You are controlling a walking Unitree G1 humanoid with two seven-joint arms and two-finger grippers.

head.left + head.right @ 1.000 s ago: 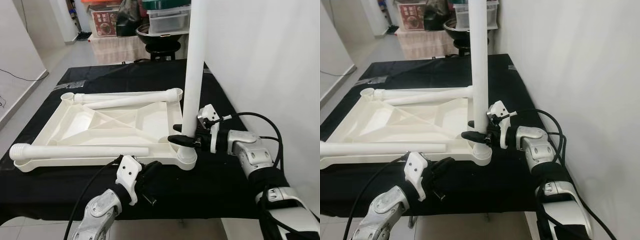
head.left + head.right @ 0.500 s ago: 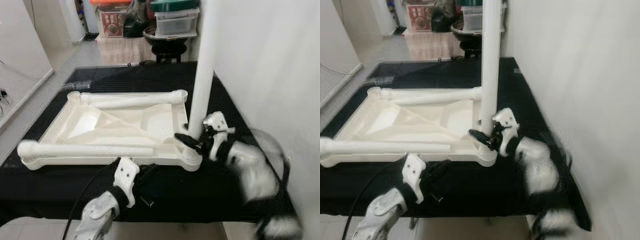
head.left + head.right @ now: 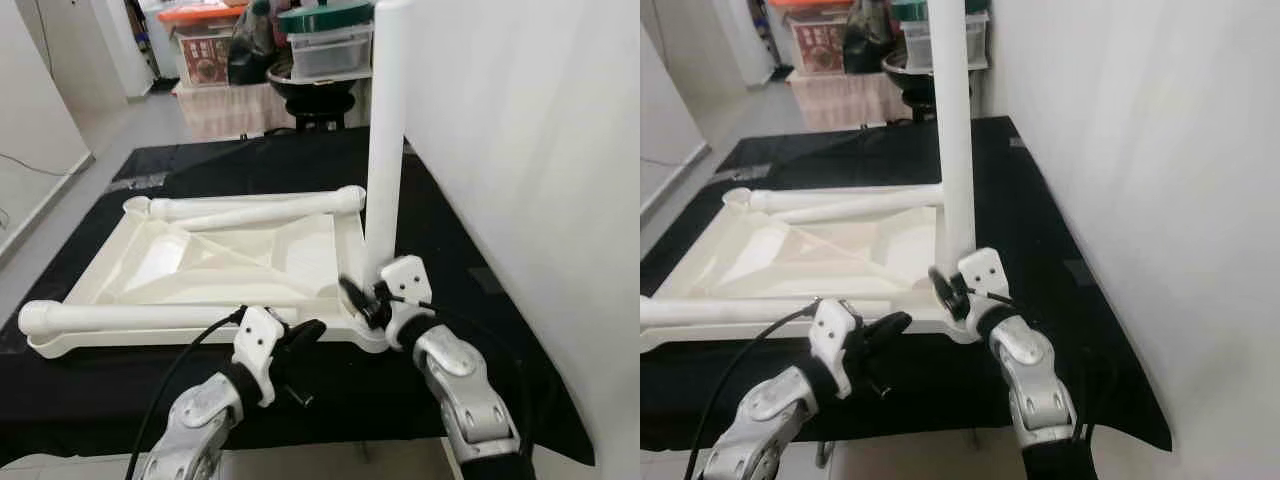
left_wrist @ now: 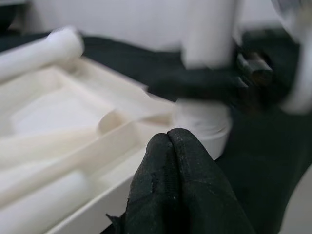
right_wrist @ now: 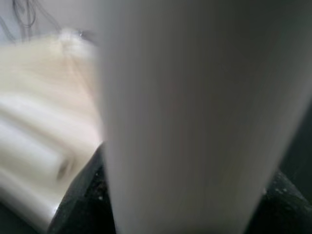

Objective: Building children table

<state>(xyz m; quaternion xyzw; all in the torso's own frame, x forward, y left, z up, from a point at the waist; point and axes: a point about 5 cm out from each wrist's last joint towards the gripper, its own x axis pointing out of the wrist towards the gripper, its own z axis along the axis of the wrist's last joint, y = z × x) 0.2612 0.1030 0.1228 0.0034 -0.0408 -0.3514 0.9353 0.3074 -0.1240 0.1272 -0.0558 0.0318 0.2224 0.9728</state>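
- The tabletop (image 3: 230, 260) lies upside down on a black cloth (image 3: 440, 230).
- One white leg (image 3: 385, 150) stands upright in the tabletop's near right corner.
- The right gripper (image 3: 362, 300) is clamped around that leg just above the tabletop.
- The left gripper (image 3: 300, 335), fingers pressed together and empty, sits at the tabletop's near edge.
- Three more legs (image 3: 250, 205) lie loose on the tabletop.

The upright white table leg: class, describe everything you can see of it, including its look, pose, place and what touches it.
The upright leg is a smooth white tube, seemingly plastic, slightly wider toward its base. It stands vertically in the round corner socket of the upturned white tabletop, at the near corner closest to the wall. The right gripper has its jaws around the leg just above the socket. Its top end is cut off in the right eye view.
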